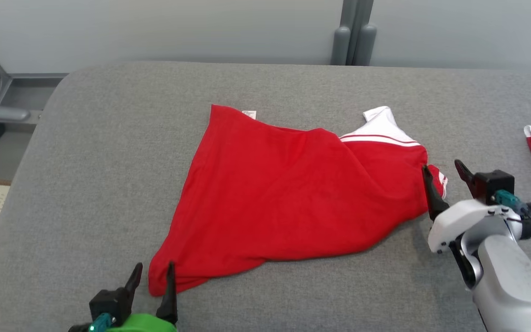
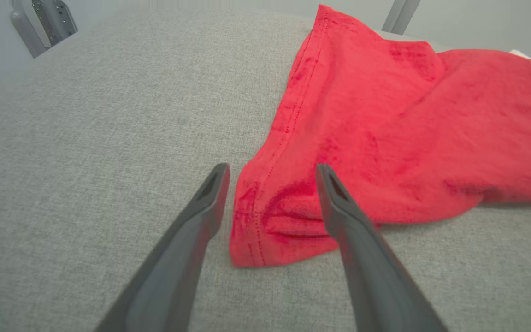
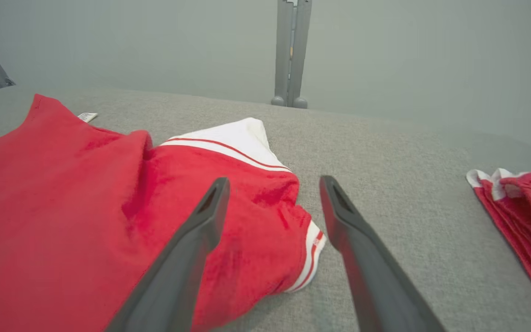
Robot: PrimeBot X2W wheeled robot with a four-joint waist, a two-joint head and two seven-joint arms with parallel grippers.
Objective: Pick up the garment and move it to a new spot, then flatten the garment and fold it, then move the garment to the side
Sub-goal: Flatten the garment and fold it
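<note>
From the head we look forward and down on the whole shirt (image 1: 288, 198). Our left wrist camera sits low and close at the shirt's near left corner, the right one low at its right end. All three share the shirt.

Garment (image 1: 284, 193) — matt cloth; table (image 1: 109, 138) — coarse woven fabric.

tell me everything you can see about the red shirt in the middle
The red shirt looks like soft knit, with a white red-striped panel, a striped cuff and a small white tag. It lies rumpled, half spread, on the grey table. The open left gripper straddles its near corner, the open right gripper its cuff.
</note>
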